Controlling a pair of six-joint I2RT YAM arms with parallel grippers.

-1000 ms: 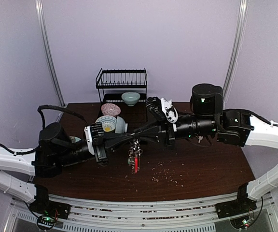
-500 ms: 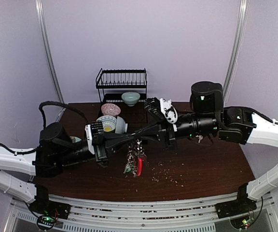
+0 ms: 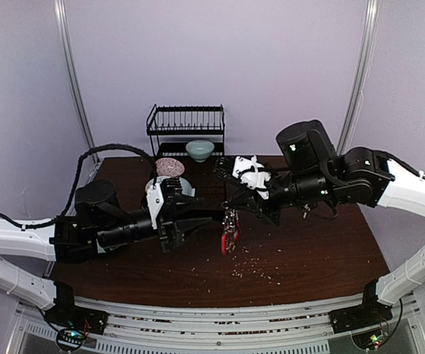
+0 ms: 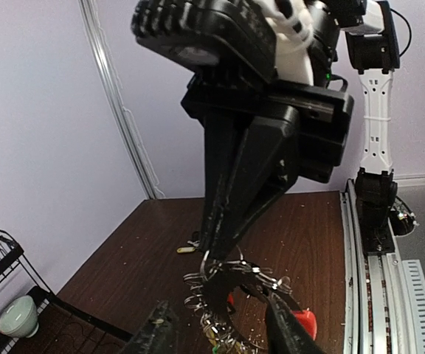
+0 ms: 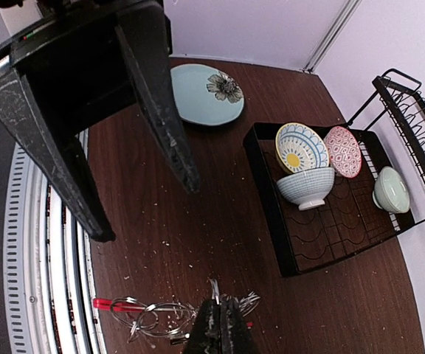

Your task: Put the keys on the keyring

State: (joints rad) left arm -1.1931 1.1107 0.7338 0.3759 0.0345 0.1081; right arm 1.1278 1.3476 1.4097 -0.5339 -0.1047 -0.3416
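Starting wide: a dark wooden desk (image 3: 308,258). Reaching in over it from either side, the left arm (image 3: 21,243) and the right arm (image 3: 412,188), meeting above the centre. Back at the far edge, a black wire rack (image 3: 187,127) holding a pale green bowl (image 3: 200,150). Just in front of it, a black tray (image 5: 268,199) with a blue-and-yellow plate (image 5: 299,147) and a pink plate (image 5: 343,151) propped on edge next to a striped bowl (image 5: 306,188). Off to the tray's side, flat on the wood, a light blue plate (image 5: 198,96) with a dark flower. Now the left pincer (image 5: 149,209): released, fingers partly open, aimed at the ring from just beside it and, going by the top view, not touching. Facing it, the right pincer (image 4: 214,254): clenched, fingertips pinched together on the thin wire of the keyring (image 3: 229,225). Dangling below that grip over the middle of the desk, a silvery bunch and a red strap (image 3: 223,243). No telling about contact between the lowest bits and the wood. Further off in the left wrist view, well apart from the bunch, one small loose key (image 4: 185,250) with a yellowish head, lying flat. Last and tiniest, pale crumbs (image 3: 253,265) scattered near the centre.
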